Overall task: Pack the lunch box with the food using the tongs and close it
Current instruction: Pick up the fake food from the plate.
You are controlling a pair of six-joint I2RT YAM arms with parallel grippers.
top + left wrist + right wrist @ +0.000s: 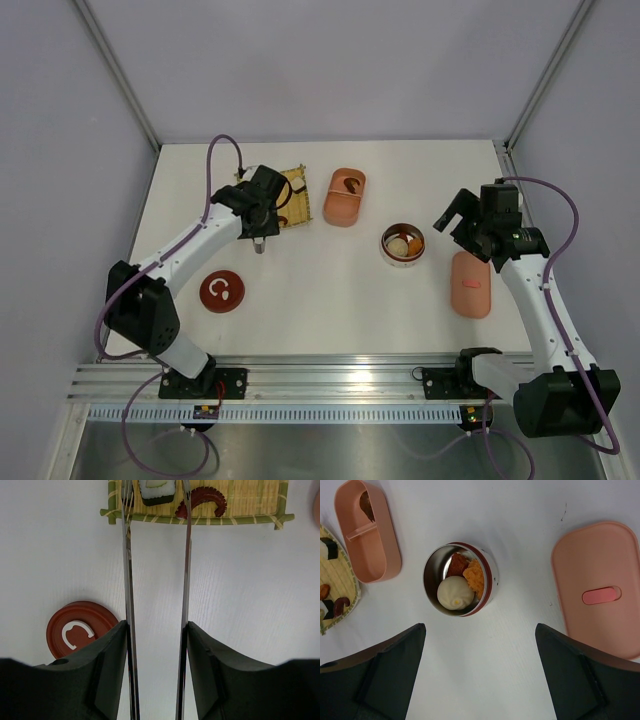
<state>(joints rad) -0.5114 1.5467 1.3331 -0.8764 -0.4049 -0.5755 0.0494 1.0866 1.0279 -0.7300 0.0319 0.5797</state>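
Jaws: left gripper [157,627] pinches the tongs [188,555], right gripper [480,627] spread, empty | sushi piece [156,489] looks light, slick; best nipped across its sides.

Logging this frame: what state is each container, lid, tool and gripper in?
lunch box: open, one brown piece inside.
pink lid: off, lying flat, apart from it.
round tin: open, three pieces inside.
red lid: off, lying flat.
tongs: held, arms apart.
left gripper: shut on tongs.
right gripper: open, empty.
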